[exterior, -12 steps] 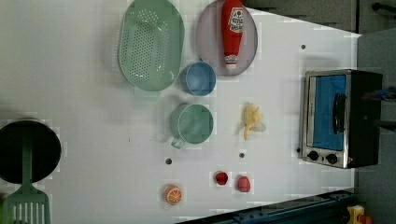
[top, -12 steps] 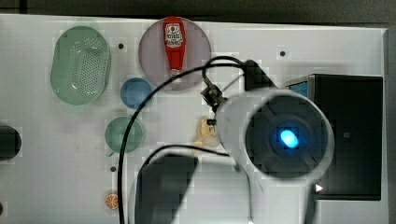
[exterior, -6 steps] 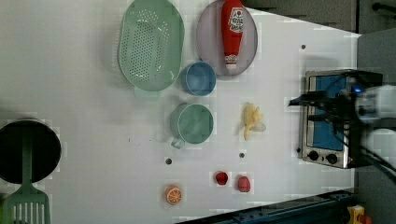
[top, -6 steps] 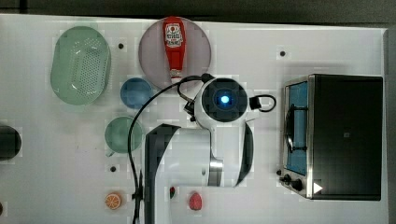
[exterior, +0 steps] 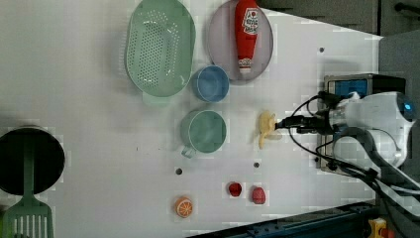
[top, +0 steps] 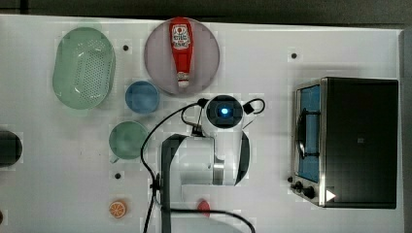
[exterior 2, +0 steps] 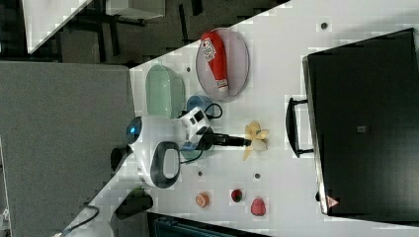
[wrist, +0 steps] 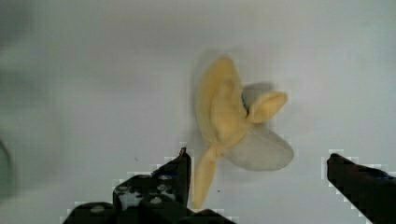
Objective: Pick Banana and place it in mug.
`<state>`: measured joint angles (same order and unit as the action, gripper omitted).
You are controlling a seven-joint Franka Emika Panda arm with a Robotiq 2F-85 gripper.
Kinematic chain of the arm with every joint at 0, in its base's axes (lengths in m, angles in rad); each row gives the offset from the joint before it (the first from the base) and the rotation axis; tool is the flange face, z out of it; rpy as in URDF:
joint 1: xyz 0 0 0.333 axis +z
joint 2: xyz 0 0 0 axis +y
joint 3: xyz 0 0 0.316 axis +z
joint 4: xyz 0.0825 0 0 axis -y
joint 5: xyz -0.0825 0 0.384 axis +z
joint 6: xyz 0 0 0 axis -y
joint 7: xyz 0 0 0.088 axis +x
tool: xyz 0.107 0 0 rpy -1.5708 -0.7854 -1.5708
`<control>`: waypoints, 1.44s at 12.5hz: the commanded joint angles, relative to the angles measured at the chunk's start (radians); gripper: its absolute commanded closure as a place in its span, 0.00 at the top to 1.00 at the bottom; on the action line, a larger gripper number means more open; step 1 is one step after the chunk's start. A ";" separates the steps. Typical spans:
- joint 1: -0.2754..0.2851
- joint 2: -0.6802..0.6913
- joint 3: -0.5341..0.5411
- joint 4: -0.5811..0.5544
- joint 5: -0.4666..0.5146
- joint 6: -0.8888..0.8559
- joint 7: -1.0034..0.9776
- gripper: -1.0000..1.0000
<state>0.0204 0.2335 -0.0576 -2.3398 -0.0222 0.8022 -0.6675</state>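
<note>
table: big white tabletop (exterior: 89, 99) with a few small dark holes in it, everything sat on this
oven: black boxy toaster oven (top: 359, 141) with a blue glass door, at the top view's right edge
arm: chunky white and grey Franka arm (top: 214, 155) with black cables looped round it, blue light glowing on the wrist, hanging right over the middle of the table
basket: large pale green oval perforated plastic basket (exterior: 159, 45), at the left view's upper middle
plate: round greyish-lilac plate (exterior: 223, 42) just right of the basket in the left view
ketchup: red squeeze bottle with a white label (exterior: 246, 29), was lying flat on that plate
pan: black round pan (exterior: 29, 158) at the left view's left edge, with a green slotted spatula (exterior: 27, 218) across it
mug: small round pale green cup with a little side handle (exterior: 203, 131), stood upright, well to the left view's left of the fruit
blue cup: slightly smaller round blue cup (exterior: 210, 83), between the mug and the plate
gripper: black two-finger pincer (wrist: 257, 186), fingers were spread wide apart, gripping nothing, hovering well above the fruit
banana: small half-peeled toy one with yellow peel flaps and a whitish end, lay on the table well below the fingertips, between mug and oven in the left view
orange: round orange slice (exterior: 183, 207) near the left view's bottom
red bits: two small red toy fruits (exterior: 246, 192) to the left view's right of the orange slice
</note>
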 commanded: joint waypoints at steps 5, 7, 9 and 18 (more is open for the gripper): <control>0.001 0.147 -0.006 0.012 0.025 0.191 -0.081 1.00; 0.000 0.176 -0.003 0.011 0.025 0.197 -0.081 1.00; 0.000 0.175 -0.001 0.008 0.025 0.200 -0.081 0.76; -0.004 -0.071 -0.003 0.028 0.028 0.172 -0.069 0.35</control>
<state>0.0254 0.2415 -0.0683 -2.3340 0.0102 0.9575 -0.7290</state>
